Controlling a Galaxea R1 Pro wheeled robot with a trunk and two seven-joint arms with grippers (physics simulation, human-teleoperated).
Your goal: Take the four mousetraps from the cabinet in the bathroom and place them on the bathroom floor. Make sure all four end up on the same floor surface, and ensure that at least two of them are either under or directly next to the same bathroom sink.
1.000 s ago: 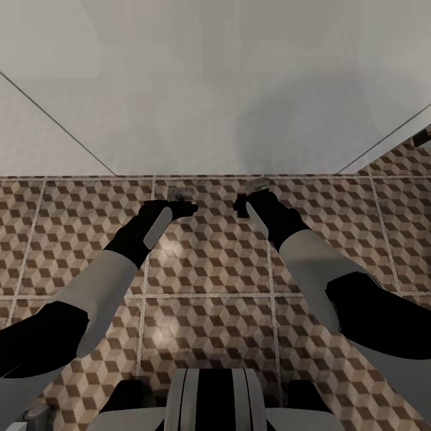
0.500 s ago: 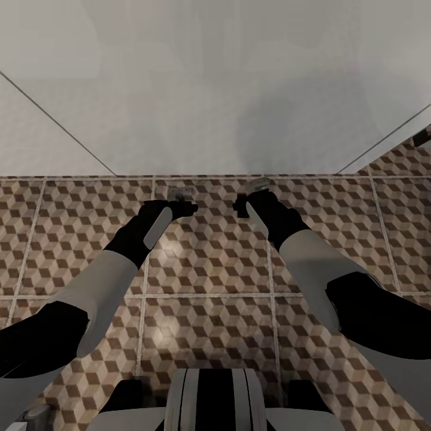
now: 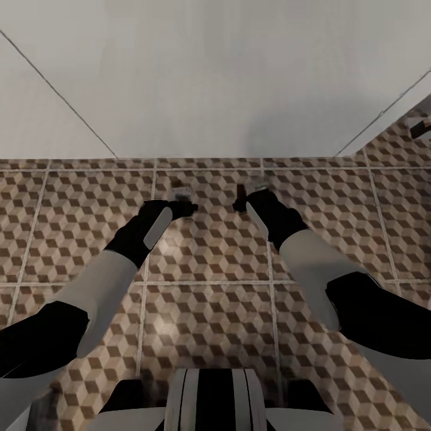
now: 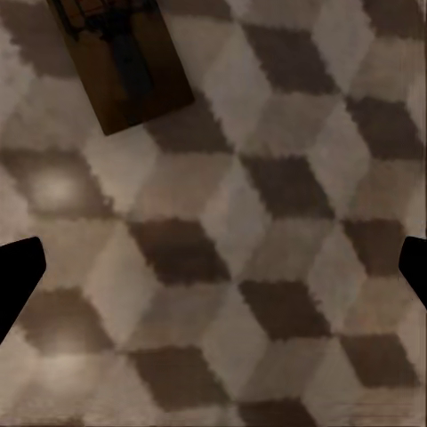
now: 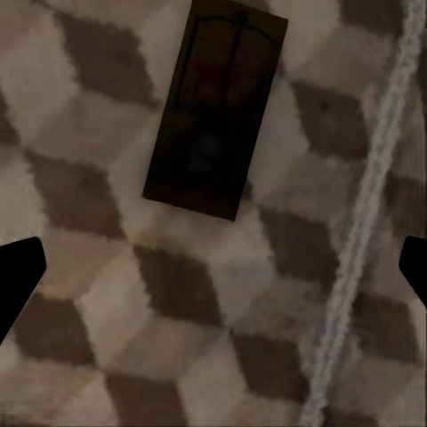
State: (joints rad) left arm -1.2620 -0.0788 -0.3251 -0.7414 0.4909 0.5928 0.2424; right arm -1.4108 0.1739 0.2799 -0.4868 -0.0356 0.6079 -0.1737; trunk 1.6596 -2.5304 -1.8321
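lying flat on the bathroom floor (image 4: 267, 267), a mousetrap (image 4: 124, 62) sits just beyond each spread, empty tool.

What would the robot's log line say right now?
left gripper: open | right gripper: open | mousetraps: on bathroom floor

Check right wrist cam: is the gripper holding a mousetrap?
No. The mousetrap lies flat on the bathroom floor, and the right gripper has its fingertips spread wide, clear of it.
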